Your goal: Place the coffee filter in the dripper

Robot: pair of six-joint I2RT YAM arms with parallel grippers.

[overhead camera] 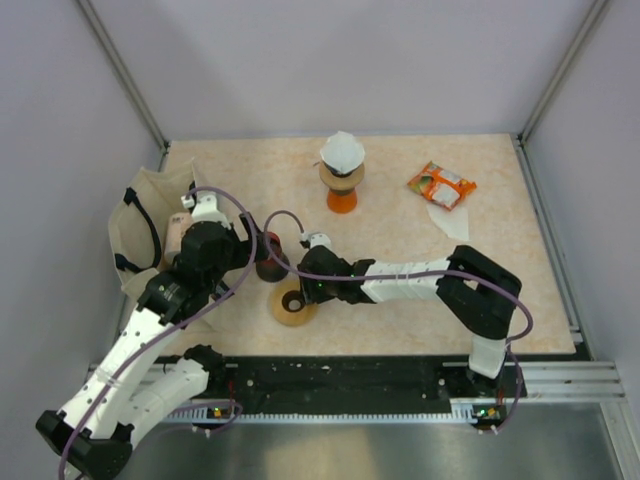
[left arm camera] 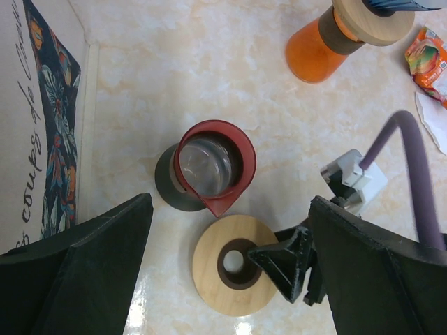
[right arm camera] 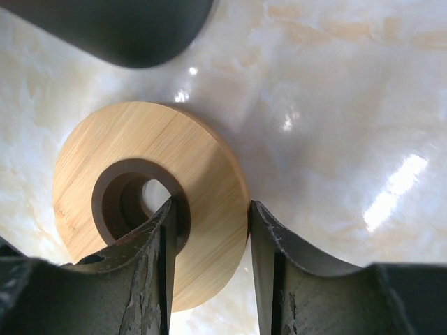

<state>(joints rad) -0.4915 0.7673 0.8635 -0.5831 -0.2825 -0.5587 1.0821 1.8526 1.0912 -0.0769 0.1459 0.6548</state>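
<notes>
A flat wooden ring (overhead camera: 293,305) with a dark inner collar lies on the table near the front. My right gripper (right arm camera: 209,206) has one finger in the ring's hole and the other against its outer edge, shut on the ring's wall (right arm camera: 202,160). Just behind the ring stands a red-rimmed carafe with a dark base. My left gripper (left arm camera: 230,209) hangs open above both with nothing between its fingers. A white coffee filter (overhead camera: 447,222) lies flat at the back right.
An orange vessel (overhead camera: 342,195) with a wooden collar stands at the back centre, with a white paper filter (overhead camera: 342,152) in its top. An orange packet (overhead camera: 441,185) lies next to the loose filter. A cloth tote bag (overhead camera: 140,215) lies along the left edge.
</notes>
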